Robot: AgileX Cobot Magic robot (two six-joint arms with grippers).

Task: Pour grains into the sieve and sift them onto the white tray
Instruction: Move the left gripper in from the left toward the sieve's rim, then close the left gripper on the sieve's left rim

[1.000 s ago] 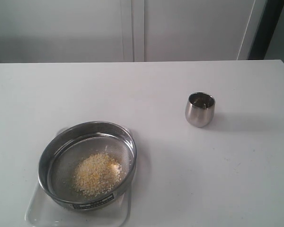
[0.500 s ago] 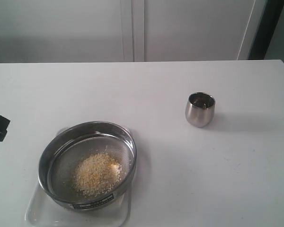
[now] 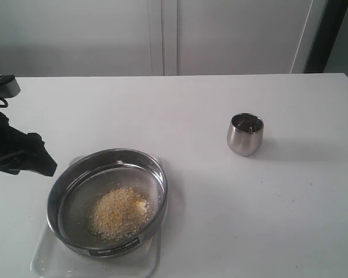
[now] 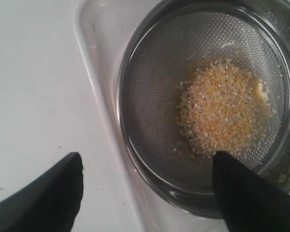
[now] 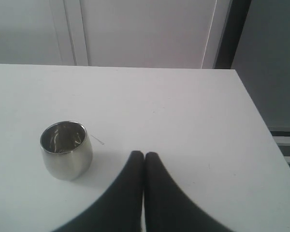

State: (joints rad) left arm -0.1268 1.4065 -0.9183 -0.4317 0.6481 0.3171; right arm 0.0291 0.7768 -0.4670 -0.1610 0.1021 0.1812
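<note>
DESK: What holds what?

ROBOT: The sieve (image 3: 107,200) sits on the white tray (image 3: 52,263) at the near left of the tabletop (image 3: 220,220). 1 heap of grains (image 3: 119,213), golden-yellow mixed with whitish, lies on its mesh, off-centre toward the side that carries the label strip (image 3: 113,250). The rest of the mesh is bare. Well apart, to the right, a steel cup (image 3: 245,134) stands upright.

DESK: And your pincers?

ROBOT: My left pincer (image 4: 146,162) is spread wide with nothing between its fingers. In my left wrist view 1 finger shows over bare tabletop and the other over the sieve's rim. From the exterior view it sits just beside the sieve's left edge. My right pincer (image 5: 144,159) is pressed together, empty, well away from the cup.

DESK: What can't you make out?

ROBOT: The sieve covers most of the tray, so only a far corner and the near end show, and the frame cuts that near end off. I cannot tell whether anything has dropped through the mesh. The cup's inside is all reflections, so its contents are unclear. The label's print is too small to read. In the exterior view my right arm is only a dark sliver at the frame's edge.
</note>
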